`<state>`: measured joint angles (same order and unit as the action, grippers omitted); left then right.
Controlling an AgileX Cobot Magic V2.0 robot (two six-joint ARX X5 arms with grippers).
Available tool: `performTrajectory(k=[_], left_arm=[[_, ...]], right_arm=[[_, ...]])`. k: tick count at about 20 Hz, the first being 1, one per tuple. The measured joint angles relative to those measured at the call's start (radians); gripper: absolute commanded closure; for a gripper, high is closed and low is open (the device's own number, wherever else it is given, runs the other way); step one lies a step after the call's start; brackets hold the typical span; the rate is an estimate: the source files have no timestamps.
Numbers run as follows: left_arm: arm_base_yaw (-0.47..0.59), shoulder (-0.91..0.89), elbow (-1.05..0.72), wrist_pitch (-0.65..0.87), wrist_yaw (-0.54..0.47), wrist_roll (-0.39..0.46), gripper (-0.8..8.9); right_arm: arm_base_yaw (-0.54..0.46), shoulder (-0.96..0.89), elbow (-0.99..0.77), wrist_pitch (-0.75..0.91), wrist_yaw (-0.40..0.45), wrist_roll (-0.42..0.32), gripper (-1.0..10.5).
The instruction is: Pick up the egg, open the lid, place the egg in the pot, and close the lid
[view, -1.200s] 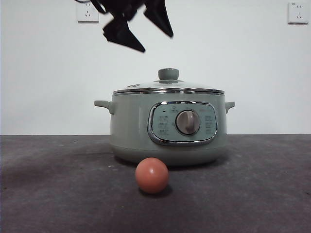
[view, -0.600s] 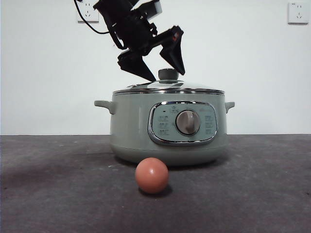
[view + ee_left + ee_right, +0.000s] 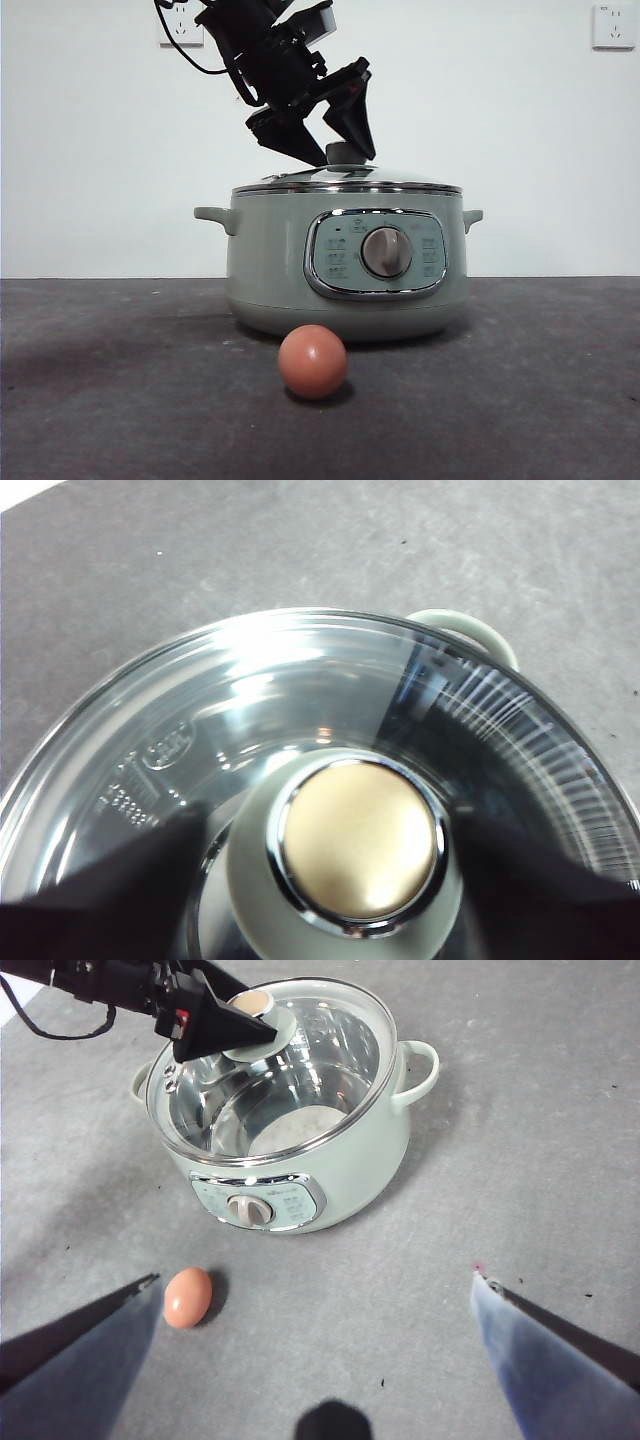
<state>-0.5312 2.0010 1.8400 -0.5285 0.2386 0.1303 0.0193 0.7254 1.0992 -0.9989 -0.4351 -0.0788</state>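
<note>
Both jaws of my left gripper (image 3: 337,152) have dropped from above the pot (image 3: 345,265) to straddle the knob of the lid (image 3: 347,180) in the front view, spread and not yet gripping, so lifting comes next, while the egg (image 3: 313,361) lies on the table (image 3: 120,400) before the pot. My left wrist view shows the knob (image 3: 360,855) between my jaws; my right wrist view shows my right gripper (image 3: 318,1360) wide open, high above the egg, wall sockets (image 3: 613,26) well clear
</note>
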Motion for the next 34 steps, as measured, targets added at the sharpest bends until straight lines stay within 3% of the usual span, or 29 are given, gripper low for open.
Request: performTrajectory(k=[6,17,22,27,34], left_arm=[[-0.005,0.000,0.002,-0.008,0.007,0.000,8.27],[-0.005,0.001,0.043,-0.056,0.003,0.000,8.22],[-0.005,0.001,0.171,-0.114,-0.004,0.000,8.22],[0.004,0.000,0.356,-0.284,-0.003,0.000,8.20],[0.085,-0.212,0.383,-0.369,-0.008,0.000,8.20]], right_arm=[[0.000,0.004,0.000,0.000,0.000,0.000,3.8],[0.000,0.028,0.000,0.001,0.000,0.000,3.8],[0.000,0.043,0.000,0.001,0.000,0.000,3.8],[0.000,0.084,0.000,0.001,0.000,0.000,3.8],[0.034,0.167,0.000,0.051,-0.068,0.022,3.8]])
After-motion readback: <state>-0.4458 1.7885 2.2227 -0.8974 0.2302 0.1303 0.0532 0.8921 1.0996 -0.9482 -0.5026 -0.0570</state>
